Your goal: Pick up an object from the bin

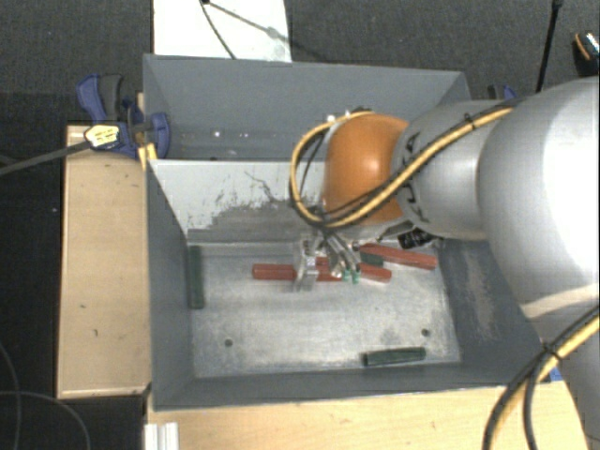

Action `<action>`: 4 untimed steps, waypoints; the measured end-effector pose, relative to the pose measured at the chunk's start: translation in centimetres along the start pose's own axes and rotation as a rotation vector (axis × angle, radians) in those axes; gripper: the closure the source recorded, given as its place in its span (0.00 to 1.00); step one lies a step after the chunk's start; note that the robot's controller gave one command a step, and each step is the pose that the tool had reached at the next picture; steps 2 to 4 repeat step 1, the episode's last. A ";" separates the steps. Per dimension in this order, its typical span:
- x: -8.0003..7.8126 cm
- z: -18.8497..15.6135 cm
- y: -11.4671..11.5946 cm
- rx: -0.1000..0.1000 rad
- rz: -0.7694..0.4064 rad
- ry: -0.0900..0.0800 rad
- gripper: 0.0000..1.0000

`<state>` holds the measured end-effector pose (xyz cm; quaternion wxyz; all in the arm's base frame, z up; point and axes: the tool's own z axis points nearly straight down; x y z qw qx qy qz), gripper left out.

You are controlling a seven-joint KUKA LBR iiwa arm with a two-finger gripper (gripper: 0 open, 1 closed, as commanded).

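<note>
Camera view. Sits low over the middle of the bin [281, 331]: the tool [323, 268], tucked under the orange cover [361, 172] of the wrist. Cannot tell whether the tool stands wide or narrow, nor whether anything is gripped yet.

Directly beneath it lies a red stick [274, 272], flat on the floor, one end poking out to the tool's left. Just to the tool's right lies a second red stick [412, 258], close by or perhaps touching the first; too crowded there to say. Well apart to the left, a dark green bar [194, 277]; well apart in front, another dark bar [394, 355].

Likely step: closing on the red stick. Best to straddle it across its narrow width, near mid-length so it lifts level. Keep clear of the second stick. Press down to the floor before closing, then rise straight up.
</note>
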<state>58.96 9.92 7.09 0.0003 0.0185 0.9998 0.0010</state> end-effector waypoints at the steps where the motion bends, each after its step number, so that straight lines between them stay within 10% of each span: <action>1: 2.1 -14.4 1.4 -0.002 -0.013 -0.009 1.00; 4: 2.1 -14.4 1.4 -0.002 -0.013 -0.009 1.00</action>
